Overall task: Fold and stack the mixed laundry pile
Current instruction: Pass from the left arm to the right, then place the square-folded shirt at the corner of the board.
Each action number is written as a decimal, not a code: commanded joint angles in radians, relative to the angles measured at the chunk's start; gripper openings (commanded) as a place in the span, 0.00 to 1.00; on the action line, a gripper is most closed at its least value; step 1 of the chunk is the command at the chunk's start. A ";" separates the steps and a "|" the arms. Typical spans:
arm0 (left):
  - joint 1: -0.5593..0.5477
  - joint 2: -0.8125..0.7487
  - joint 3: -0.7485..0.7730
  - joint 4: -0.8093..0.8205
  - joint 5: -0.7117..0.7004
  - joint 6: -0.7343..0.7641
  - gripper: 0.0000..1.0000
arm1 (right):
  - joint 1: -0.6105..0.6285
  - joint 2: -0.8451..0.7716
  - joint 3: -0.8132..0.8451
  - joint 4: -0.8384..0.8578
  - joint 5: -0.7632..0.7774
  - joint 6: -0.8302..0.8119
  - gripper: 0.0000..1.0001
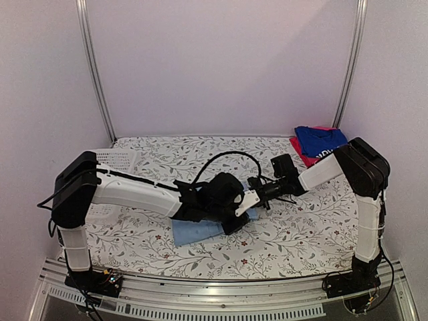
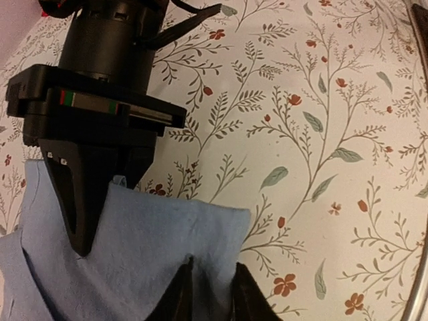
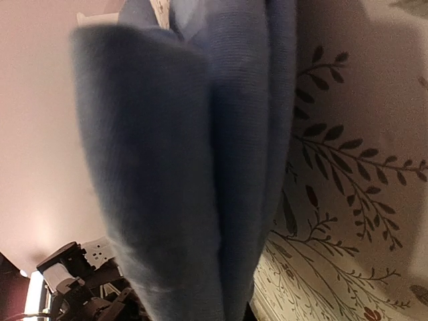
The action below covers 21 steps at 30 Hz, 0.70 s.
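A light-blue shirt [image 1: 199, 231], folded small, lies on the floral table cover near the front middle. My left gripper [image 1: 234, 224] is low over its right edge. In the left wrist view my left gripper [image 2: 210, 284] is opening at the shirt's [image 2: 147, 247] near edge, letting go of the cloth. My right gripper [image 1: 253, 200] meets it from the right, and its fingers [image 2: 73, 200] hold the shirt's right part. The right wrist view is filled by folds of the shirt [image 3: 200, 167] hanging out of the jaws, which are hidden. A royal-blue shirt [image 1: 319, 142] lies folded on a red-pink one [image 1: 299, 151] at the back right.
A white perforated basket [image 1: 119, 160] stands at the back left, behind the left arm. The floral table cover [image 1: 301, 221] spreads over the table. Metal posts [image 1: 93, 67] stand at both back corners. The two arms cross close together at the middle.
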 commanded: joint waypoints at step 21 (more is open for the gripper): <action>0.245 -0.244 -0.199 -0.106 -0.086 -0.411 1.00 | -0.278 0.136 1.037 -1.260 0.996 -1.156 0.00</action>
